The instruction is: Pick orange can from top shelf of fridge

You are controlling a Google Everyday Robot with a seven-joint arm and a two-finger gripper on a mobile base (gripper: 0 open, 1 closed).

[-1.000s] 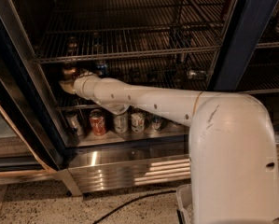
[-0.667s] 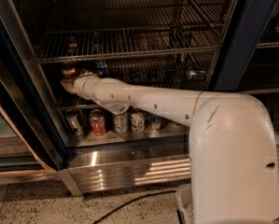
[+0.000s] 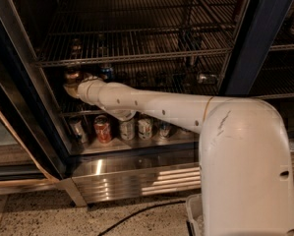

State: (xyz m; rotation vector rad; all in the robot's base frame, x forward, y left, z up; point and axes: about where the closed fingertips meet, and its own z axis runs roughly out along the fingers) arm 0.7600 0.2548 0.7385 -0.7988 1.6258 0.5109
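Fridge (image 3: 264, 38): dark interior, wire racks. Orange can (image 3: 72, 75): far left on a rack, near blue can (image 3: 106, 72). End effector (image 3: 73, 87): at the orange can, gripper closed. Risk: an off-centre approach likely topples the can.

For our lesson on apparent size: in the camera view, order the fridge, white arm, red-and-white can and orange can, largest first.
1. fridge
2. white arm
3. red-and-white can and orange can: unsure, as the gripper, inside at the left, hides part of the orange can.

Smooth white plastic arm (image 3: 151, 104), its gripper (image 3: 71, 89) at the shiny metal orange can (image 3: 72, 75).
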